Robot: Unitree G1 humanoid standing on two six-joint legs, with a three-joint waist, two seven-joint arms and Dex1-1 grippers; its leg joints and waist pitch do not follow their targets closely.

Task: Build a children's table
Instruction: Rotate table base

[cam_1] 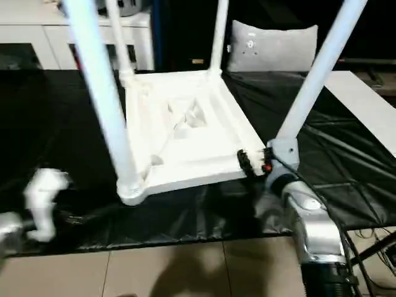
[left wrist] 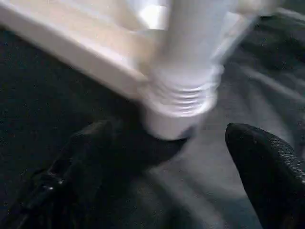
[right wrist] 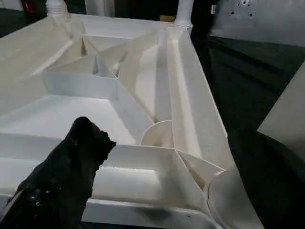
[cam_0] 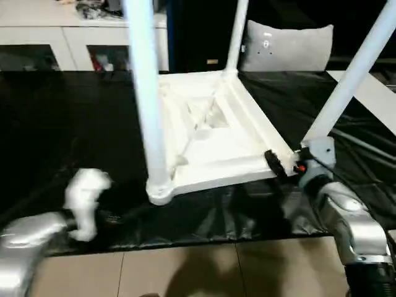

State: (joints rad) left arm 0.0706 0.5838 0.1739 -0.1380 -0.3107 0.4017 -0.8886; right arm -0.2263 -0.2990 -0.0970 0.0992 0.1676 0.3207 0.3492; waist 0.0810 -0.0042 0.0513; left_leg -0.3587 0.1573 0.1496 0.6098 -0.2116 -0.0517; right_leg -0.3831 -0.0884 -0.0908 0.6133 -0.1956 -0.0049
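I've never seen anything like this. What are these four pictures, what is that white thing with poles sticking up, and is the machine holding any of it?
You are looking through a humanoid robot's cameras. The two wide pictures come from its head, looking down over its silver forearms. The other two come from cameras on its wrists, looking along each tool's two black fingers.

The white thing is a children's table lying upside down on a black sheet, so you see its ribbed underside. Its legs stand up from the corner sockets; the nearest leg is on the robot's left.

The left tool sits open by that leg's threaded base, gripping nothing. The right tool is open too, at the tabletop's near right corner, one finger over the ribs, not clamped. Behind are a grey cushion and a white cabinet.
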